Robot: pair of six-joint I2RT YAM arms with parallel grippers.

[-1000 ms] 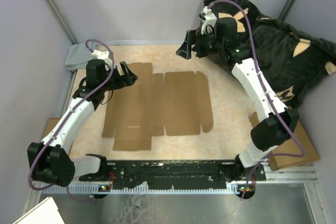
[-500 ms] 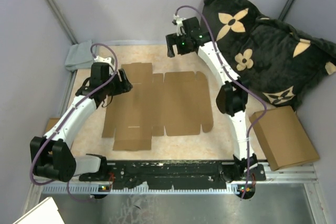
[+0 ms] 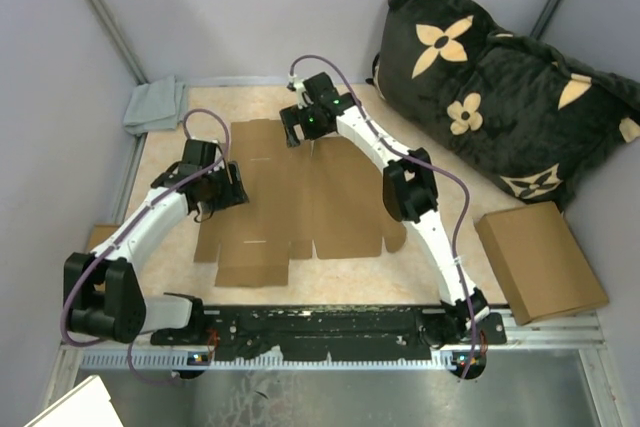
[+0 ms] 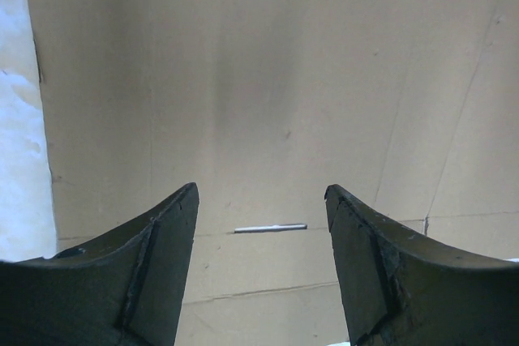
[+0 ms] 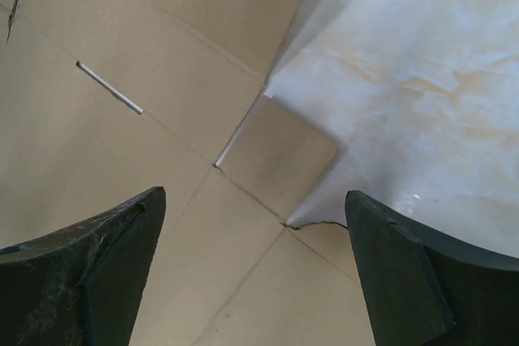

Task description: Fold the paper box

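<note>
The paper box [image 3: 330, 197] lies as a flat brown die-cut sheet in the middle of the table, flaps and creases showing. My left gripper [image 3: 230, 190] hovers over the sheet's left part, open and empty. In the left wrist view, that gripper [image 4: 260, 189] frames bare cardboard [image 4: 284, 79] and a thin slot [image 4: 270, 228]. My right gripper [image 3: 297, 132] hangs open over the sheet's far edge. In the right wrist view, the right gripper [image 5: 255, 194] is above a small corner flap [image 5: 280, 155], where the sheet [image 5: 122, 168] meets the marbled tabletop [image 5: 422, 79]. Neither gripper holds anything.
A black cushion with tan flowers [image 3: 480, 77] fills the back right corner. A ready-made brown box [image 3: 540, 262] sits at the right edge. At the back left lies a grey cloth [image 3: 155, 105], and a smaller flat cardboard piece [image 3: 97, 239] pokes out at the left. Walls close in on both sides.
My right arm has swung left from over the cushion to the sheet's far edge, uncovering the brown box. My left gripper has moved nearer, over the sheet.
</note>
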